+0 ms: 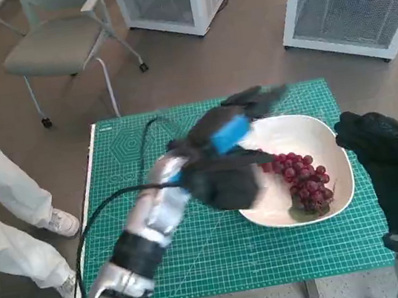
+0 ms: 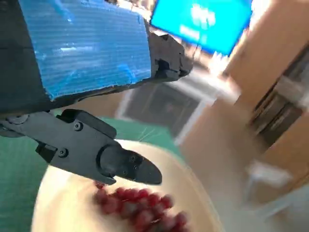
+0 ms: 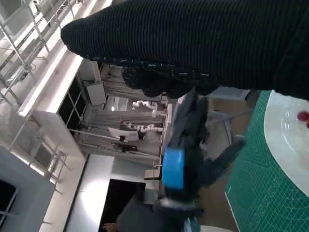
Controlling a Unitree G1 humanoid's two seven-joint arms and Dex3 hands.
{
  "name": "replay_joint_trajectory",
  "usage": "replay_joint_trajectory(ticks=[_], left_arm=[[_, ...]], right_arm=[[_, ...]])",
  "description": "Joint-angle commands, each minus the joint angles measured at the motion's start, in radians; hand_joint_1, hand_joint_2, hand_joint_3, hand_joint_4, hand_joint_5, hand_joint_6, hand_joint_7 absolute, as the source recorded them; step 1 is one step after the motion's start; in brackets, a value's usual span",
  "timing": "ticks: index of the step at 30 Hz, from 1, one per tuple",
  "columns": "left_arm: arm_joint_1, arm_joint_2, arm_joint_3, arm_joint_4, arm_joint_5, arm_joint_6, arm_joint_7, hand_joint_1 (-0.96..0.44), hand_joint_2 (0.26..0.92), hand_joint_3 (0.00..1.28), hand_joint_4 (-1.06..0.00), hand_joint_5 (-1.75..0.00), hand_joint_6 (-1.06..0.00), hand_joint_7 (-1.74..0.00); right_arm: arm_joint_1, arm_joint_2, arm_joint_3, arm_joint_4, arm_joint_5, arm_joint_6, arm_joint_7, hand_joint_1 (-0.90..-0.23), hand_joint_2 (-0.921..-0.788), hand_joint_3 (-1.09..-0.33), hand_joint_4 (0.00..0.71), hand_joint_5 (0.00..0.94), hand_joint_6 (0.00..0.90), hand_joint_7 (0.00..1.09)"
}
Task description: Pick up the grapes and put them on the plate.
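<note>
The grapes (image 1: 304,178) look smooth and faintly glossy on a smooth, glazed cream plate (image 1: 338,151). A matt green cutting mat (image 1: 222,254) printed with fine gridlines covers the table. The right robot hand (image 1: 378,141) wears ribbed black knit cloth; the left robot hand (image 1: 229,148) is matt black plastic under shiny blue tape.

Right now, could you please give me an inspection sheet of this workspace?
Surface: green gridded cutting mat covering the small table.
Job's things: bunch of red grapes lying in the white shallow plate.
Clutter: nothing seen.
Robot hands: blue-taped black left robot hand above the plate's edge, empty, fingers spread; black-gloved right robot hand beside the plate, empty, grip unclear.
Cables: black cable looping along the left forearm.
Surroundings: grey chair, white grilled cabinets, a person's white-trousered legs.
</note>
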Motion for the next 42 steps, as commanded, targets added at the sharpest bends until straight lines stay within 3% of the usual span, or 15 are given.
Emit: replay_joint_trajectory(ticks=[1,8,14,19,29,42], left_arm=[[0.095,0.009,0.118,0.014,-0.186,-0.139,-0.052,-0.49,0.921,0.02,-0.07,0.00,-0.15,0.00],[0.226,-0.017,0.256,-0.025,-0.481,-0.150,-0.240,-0.38,0.907,0.03,-0.08,-0.01,-0.12,-0.02],[0.301,-0.012,0.319,-0.047,-0.603,-0.121,-0.338,-0.29,0.897,0.01,-0.09,-0.01,-0.13,-0.01],[0.355,-0.010,0.347,-0.076,-0.623,-0.128,-0.346,-0.25,0.899,0.00,-0.13,-0.02,-0.17,-0.02],[0.424,-0.050,0.394,-0.141,-0.705,-0.110,-0.378,-0.32,0.920,0.03,-0.24,-0.02,-0.28,-0.03],[0.455,-0.063,0.402,-0.199,-0.712,-0.093,-0.383,-0.34,0.921,0.04,-0.24,-0.01,-0.28,-0.01]], right_arm=[[0.012,0.002,0.007,0.016,0.002,0.013,0.004,-0.336,-0.921,-0.610,0.426,0.852,0.224,1.00],[0.004,0.004,0.013,0.023,0.003,0.018,0.004,-0.337,-0.921,-0.610,0.426,0.851,0.223,1.00],[0.000,0.001,0.015,0.022,0.006,0.025,0.004,-0.342,-0.921,-0.609,0.426,0.850,0.223,1.00],[-0.002,-0.005,0.014,0.018,0.011,0.034,0.006,-0.343,-0.921,-0.609,0.425,0.850,0.223,1.00],[-0.003,-0.018,0.005,0.016,0.023,0.043,0.018,-0.341,-0.921,-0.609,0.425,0.851,0.223,1.00],[-0.007,-0.020,0.007,0.013,0.017,0.047,0.019,-0.338,-0.921,-0.609,0.425,0.851,0.230,1.01]])
